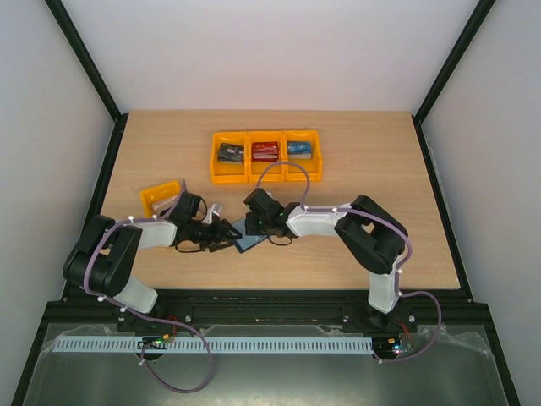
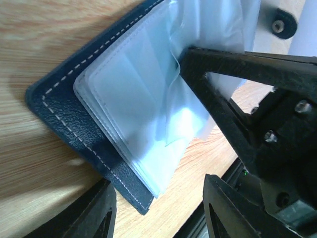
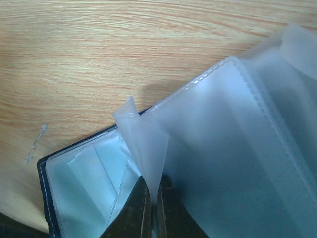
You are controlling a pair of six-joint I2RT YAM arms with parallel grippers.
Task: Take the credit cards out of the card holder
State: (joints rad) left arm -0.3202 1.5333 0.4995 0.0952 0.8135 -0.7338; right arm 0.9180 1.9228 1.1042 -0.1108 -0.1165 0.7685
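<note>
The dark navy card holder (image 1: 250, 243) lies open on the table between my two grippers. In the left wrist view its stitched cover (image 2: 64, 124) and pale plastic sleeves (image 2: 143, 99) fill the frame. My left gripper (image 2: 158, 184) is open, with the holder's near corner between its fingers. My right gripper (image 3: 152, 191) is shut on one clear sleeve (image 3: 143, 144) and holds it up off the stack. It shows as a black finger (image 2: 233, 69) in the left wrist view. The sleeves in view look empty and no credit card shows in them.
A row of three orange bins (image 1: 265, 155) at the back holds a dark, a red and a blue item. A small orange bin (image 1: 159, 197) sits by the left arm. The table's front edge (image 2: 237, 171) is close to the holder.
</note>
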